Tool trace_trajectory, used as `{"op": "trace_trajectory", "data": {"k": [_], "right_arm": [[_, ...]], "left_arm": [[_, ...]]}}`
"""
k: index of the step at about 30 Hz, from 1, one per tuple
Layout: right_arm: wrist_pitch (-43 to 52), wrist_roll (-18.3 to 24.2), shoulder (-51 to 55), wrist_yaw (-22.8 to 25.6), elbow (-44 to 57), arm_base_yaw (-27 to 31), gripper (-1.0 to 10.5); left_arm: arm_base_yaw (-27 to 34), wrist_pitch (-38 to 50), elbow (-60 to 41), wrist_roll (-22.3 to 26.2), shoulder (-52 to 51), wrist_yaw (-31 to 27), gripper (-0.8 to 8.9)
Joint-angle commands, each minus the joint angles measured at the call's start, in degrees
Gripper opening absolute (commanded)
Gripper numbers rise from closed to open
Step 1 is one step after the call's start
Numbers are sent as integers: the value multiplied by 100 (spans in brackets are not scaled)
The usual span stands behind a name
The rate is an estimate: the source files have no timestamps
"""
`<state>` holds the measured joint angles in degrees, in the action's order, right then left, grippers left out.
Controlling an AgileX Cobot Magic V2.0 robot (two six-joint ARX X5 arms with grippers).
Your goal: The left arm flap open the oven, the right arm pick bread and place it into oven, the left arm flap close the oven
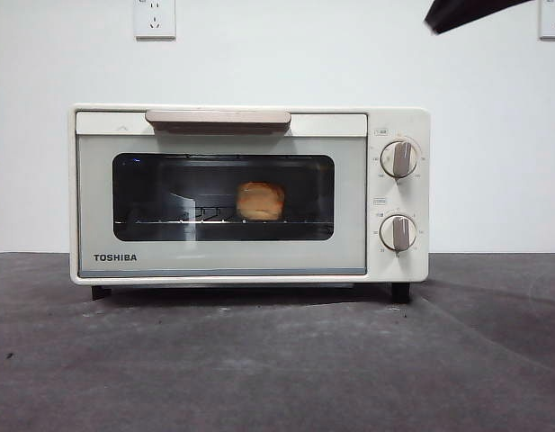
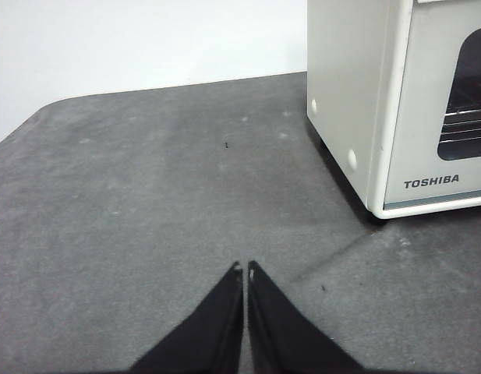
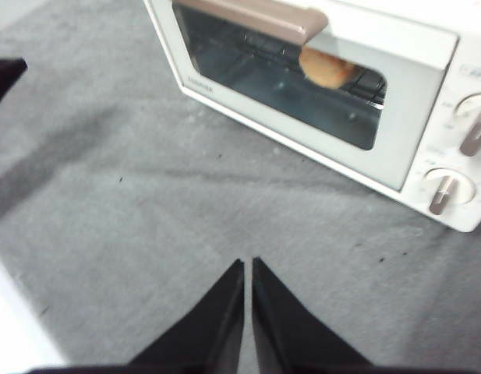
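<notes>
Item: oven [image 1: 250,193]. Cream-white boxy toaster oven, standing square on the grey tabletop [image 1: 259,360]. Door shut flush against the body; beige bar handle [image 1: 218,117] along the door's top edge; two round knobs [image 1: 399,159] on the panel beside the door. Judged rigid and fairly heavy, unlikely to slide under a light push. The handle was the natural purchase for flapping the door, which looked hinged along its lower edge. The dark glass was judged fragile and best left untouched.

Item: bread [image 1: 260,201]. Golden-orange lumpy loaf, resting on the wire rack [image 1: 196,218] inside the oven, behind the glass, somewhat right of the middle of the window. Judged light, soft and easily dented. A gentle grip across its sides would suit, were it handled again.

Item: left pincer [image 2: 245,269]. Jaws pressed together, holding nothing. Poised low above bare tabletop, well apart from the oven, off the oven's brand-name corner.

Item: right pincer [image 3: 247,265]. Jaws closed tip to tip, empty. Held above the tabletop in front of the oven, looking down obliquely at the door and knobs, clear of both.

Status, as judged: bread placed, door shut; task appeared complete.
</notes>
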<state>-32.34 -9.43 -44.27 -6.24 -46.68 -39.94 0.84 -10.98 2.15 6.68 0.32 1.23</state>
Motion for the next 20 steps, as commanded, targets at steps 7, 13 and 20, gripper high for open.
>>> {"op": "trace_trajectory", "data": {"k": [7,13,20], "right_arm": [[186,240,1504,59,9,1906,14],[730,389,2459,44,608,3469,14],[1895,157,3383,44,2111,4319,14]], "left_arm": [[-11,-9,-81,-31,-13,-22,16],[-11,-9,-81,-31,-13,-22,16],[-11,-9,-81,-31,-13,-22,16]]}}
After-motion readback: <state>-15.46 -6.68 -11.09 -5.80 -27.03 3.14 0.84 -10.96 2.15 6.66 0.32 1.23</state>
